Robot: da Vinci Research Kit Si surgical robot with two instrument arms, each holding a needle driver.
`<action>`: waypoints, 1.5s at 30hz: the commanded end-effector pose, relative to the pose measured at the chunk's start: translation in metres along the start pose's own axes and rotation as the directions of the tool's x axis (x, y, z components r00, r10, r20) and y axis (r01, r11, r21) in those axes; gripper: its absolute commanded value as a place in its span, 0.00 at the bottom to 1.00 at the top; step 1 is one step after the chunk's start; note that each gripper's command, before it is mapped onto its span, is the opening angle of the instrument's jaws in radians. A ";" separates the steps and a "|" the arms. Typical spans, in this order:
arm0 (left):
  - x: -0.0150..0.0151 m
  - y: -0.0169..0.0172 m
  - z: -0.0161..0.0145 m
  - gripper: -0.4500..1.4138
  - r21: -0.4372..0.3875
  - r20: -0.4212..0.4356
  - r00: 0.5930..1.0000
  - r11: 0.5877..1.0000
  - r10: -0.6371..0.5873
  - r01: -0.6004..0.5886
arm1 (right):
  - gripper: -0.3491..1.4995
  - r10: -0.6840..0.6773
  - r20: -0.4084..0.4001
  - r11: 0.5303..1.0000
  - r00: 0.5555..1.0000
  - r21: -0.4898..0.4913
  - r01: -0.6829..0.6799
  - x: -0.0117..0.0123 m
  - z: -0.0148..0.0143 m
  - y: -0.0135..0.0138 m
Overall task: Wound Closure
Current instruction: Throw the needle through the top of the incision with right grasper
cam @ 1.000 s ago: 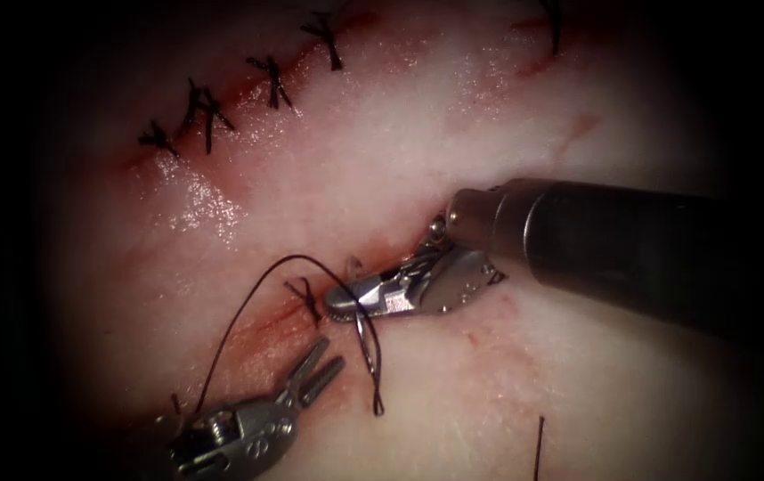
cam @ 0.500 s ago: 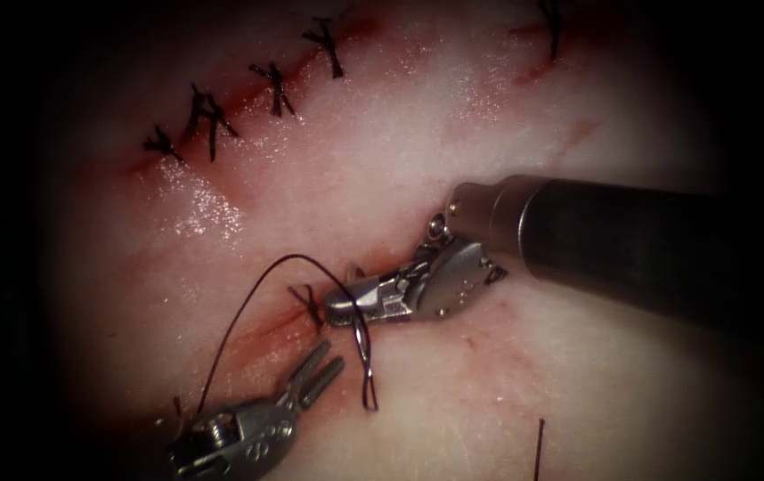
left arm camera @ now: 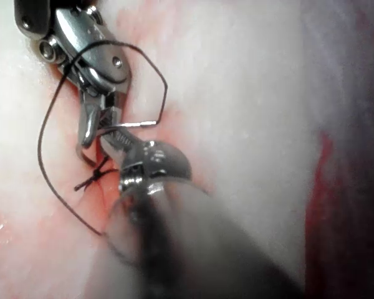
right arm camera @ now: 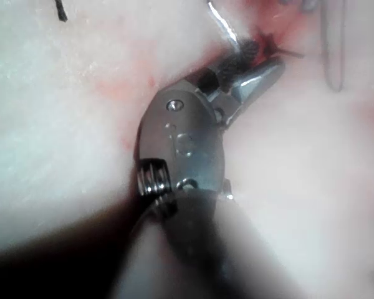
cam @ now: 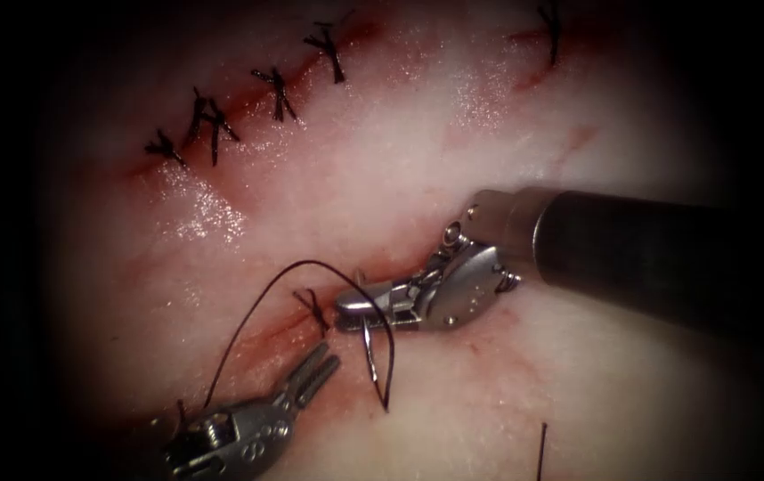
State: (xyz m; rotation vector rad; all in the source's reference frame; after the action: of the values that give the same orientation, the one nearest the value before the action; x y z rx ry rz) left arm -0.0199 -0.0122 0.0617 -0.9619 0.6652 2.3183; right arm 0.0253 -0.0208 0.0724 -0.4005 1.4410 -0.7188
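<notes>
Right pincer has its jaws a little apart, with the needle between them close to 1 end. From there the curve of the needle hangs toward the near side, on the right side of the cut. It seems to lie over the tissue and not in it, but I cannot be sure where its tip rests. The dark thread makes a big loop. It rises from near the left pincer, bends over the cut, goes past the right pincer and drops down beside the needle. The left pincer waits at the near end of the cut with its 2 jaws a little apart, and it holds nothing. On the cut there is 1 tied stitch, just left of the right pincer's tip, with red fluid around it. A row of dark stitches closes another cut on the far left. A short loose bit of thread lies well apart on the near right. I think the work is between bites: 1 stitch is done here, most of this cut looks open, and the needle is out and ready. A good next move would need a firm hold on the needle, its tip aimed at the edge of the cut, and the loop kept off the tied stitch.
</notes>
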 end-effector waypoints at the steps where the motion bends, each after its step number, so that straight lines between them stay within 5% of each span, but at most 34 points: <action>1: 0.0000 0.0003 0.0008 0.12 0.001 -0.001 1.000 1.000 0.000 0.000 | 0.00 0.002 0.001 1.000 1.000 -0.006 -0.002 -0.0008 0.0008 0.0004; 32: 0.0003 0.0001 0.0007 0.08 0.001 0.002 1.000 1.000 -0.002 0.002 | 0.00 0.192 0.011 0.979 0.981 0.066 -0.193 -0.0015 0.0022 -0.0034; 45: 0.0002 0.0001 0.0006 0.05 -0.001 0.001 1.000 1.000 -0.001 0.001 | 0.00 0.348 0.057 0.931 0.936 0.101 -0.352 -0.0022 0.0025 -0.0050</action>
State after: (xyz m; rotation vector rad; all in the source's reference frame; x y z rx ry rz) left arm -0.0198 -0.0122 0.0613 -0.9591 0.6615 2.3183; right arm 0.0261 -0.0236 0.0770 -0.0555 1.3769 -0.4840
